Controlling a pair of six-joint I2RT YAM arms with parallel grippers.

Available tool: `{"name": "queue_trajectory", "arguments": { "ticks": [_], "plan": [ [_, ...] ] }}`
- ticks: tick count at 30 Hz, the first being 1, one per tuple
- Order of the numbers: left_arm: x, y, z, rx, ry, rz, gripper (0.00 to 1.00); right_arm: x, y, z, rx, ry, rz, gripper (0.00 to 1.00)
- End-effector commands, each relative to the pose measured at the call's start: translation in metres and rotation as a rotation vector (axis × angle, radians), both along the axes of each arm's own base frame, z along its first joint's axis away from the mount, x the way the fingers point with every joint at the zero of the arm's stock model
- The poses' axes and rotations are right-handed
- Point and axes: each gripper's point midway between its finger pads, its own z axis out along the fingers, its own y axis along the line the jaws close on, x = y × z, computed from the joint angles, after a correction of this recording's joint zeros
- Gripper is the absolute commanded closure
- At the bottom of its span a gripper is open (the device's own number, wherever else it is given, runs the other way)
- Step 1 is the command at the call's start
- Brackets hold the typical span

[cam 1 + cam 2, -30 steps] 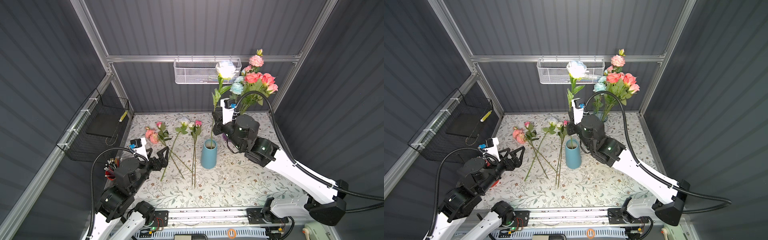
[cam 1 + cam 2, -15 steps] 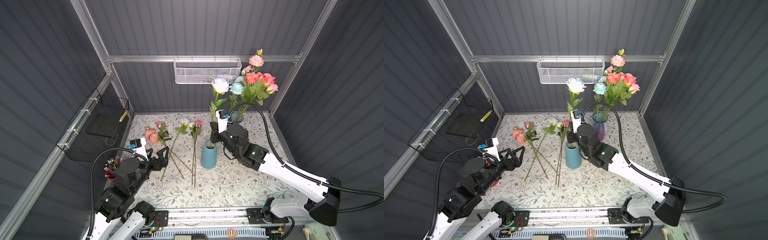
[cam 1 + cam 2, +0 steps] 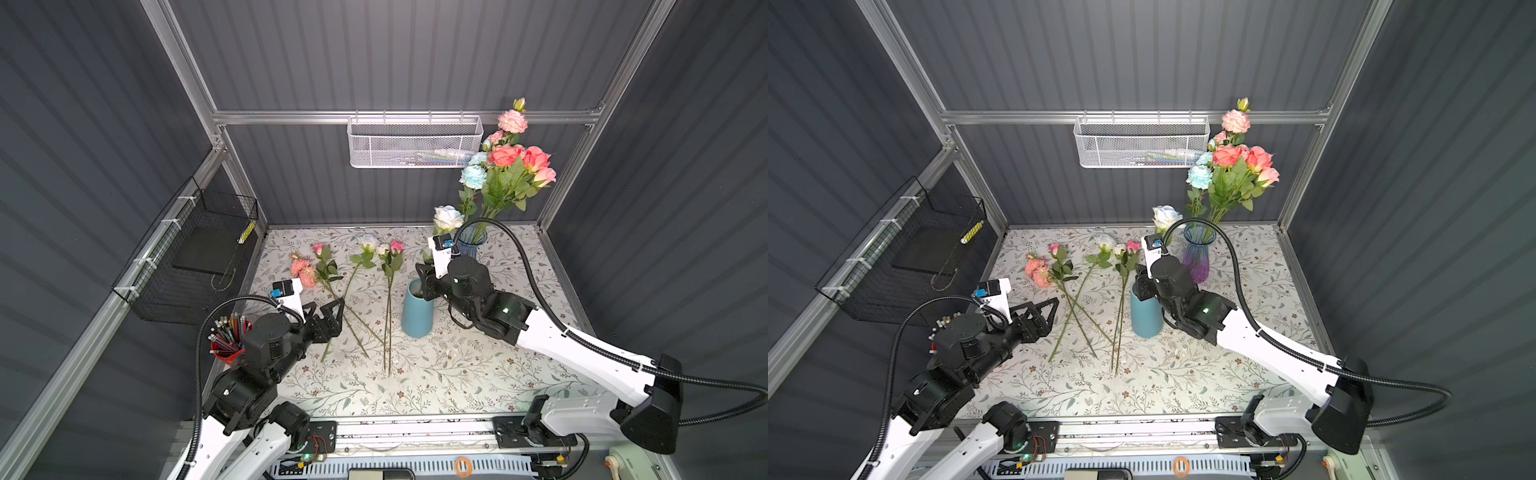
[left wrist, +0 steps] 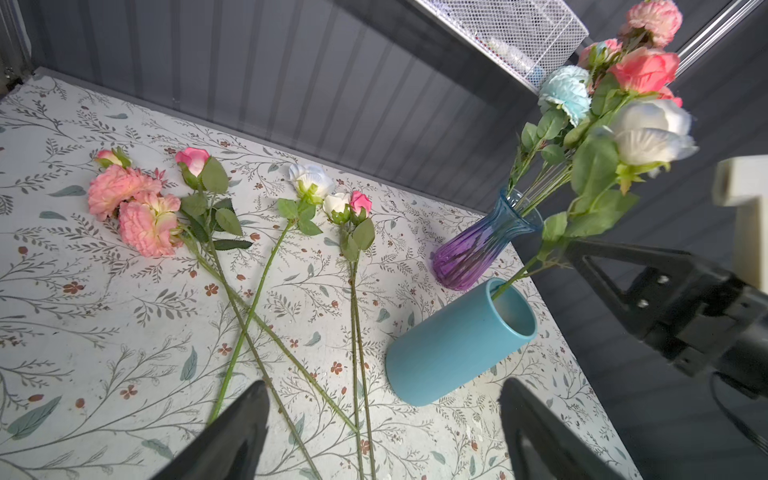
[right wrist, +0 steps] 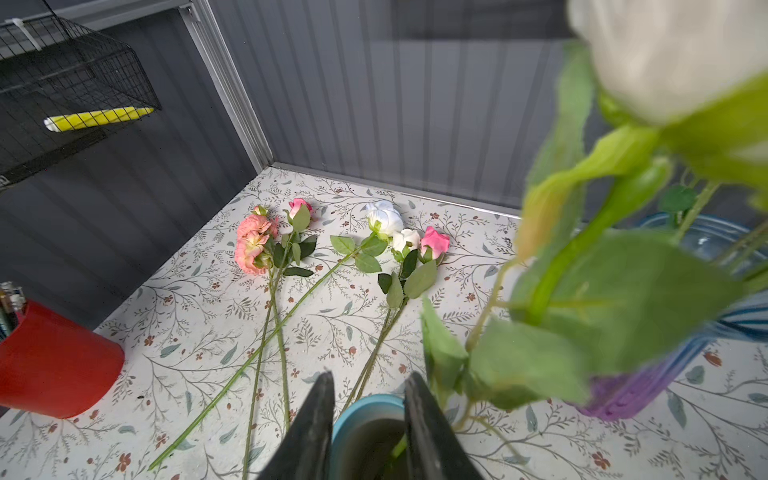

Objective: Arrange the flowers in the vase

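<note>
The white rose (image 3: 446, 217) stands in the blue vase (image 3: 417, 311), the right hand (image 5: 370, 380) slightly apart at its stem, while the other flowers (image 3: 361, 259) lie on the worktop (image 3: 415, 374), their stem ends pointing toward the nearer, wide-apart left hand (image 3: 328, 307).

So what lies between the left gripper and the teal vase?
The stems of the loose flowers lie crossed on the floral mat between left gripper and teal vase; nothing else. Both top views show it.
</note>
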Motion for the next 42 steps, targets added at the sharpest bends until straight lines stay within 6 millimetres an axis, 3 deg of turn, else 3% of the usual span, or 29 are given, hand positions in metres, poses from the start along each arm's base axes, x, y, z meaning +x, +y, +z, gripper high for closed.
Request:
{"name": "queue_trajectory", "arguments": {
  "ticks": [1,6,11,14,18,20,24,30,33,36,39,42],
  "plan": [
    [0.012,-0.001,-0.026,0.046,0.074,0.040,0.15,-0.019,-0.017,0.025,0.091,-0.006,-0.004,0.67],
    [0.040,-0.004,-0.077,0.187,0.271,0.116,0.25,-0.051,-0.037,0.044,0.164,-0.002,0.029,0.63],
    [0.075,-0.013,-0.110,0.349,0.402,0.113,0.33,-0.067,-0.063,0.048,0.162,-0.001,0.007,0.61],
    [0.106,-0.003,-0.136,0.405,0.534,0.124,0.40,-0.076,-0.079,0.042,0.152,0.008,-0.013,0.61],
    [0.149,0.010,-0.163,0.523,0.612,0.121,0.40,-0.087,-0.104,0.031,0.144,0.021,-0.056,0.61],
    [0.167,0.008,-0.178,0.585,0.652,0.087,0.40,-0.090,-0.115,0.022,0.149,0.021,-0.082,0.60],
    [0.199,-0.009,-0.210,0.632,0.720,-0.003,0.52,-0.095,-0.133,0.003,0.152,0.036,-0.127,0.60],
    [0.219,-0.001,-0.258,0.644,0.838,-0.054,0.62,-0.105,-0.139,-0.017,0.197,0.106,-0.124,0.60],
    [0.218,0.006,-0.271,0.689,0.872,-0.038,0.68,-0.109,-0.148,-0.024,0.200,0.106,-0.139,0.60],
    [0.215,0.004,-0.275,0.663,0.877,-0.039,0.81,-0.110,-0.151,-0.028,0.194,0.104,-0.146,0.60],
    [0.215,-0.007,-0.268,0.590,0.862,-0.055,0.92,-0.110,-0.151,-0.028,0.186,0.102,-0.145,0.60],
    [0.222,-0.027,-0.246,0.467,0.816,-0.082,0.95,-0.109,-0.150,-0.024,0.191,0.091,-0.143,0.60]
  ]
}}
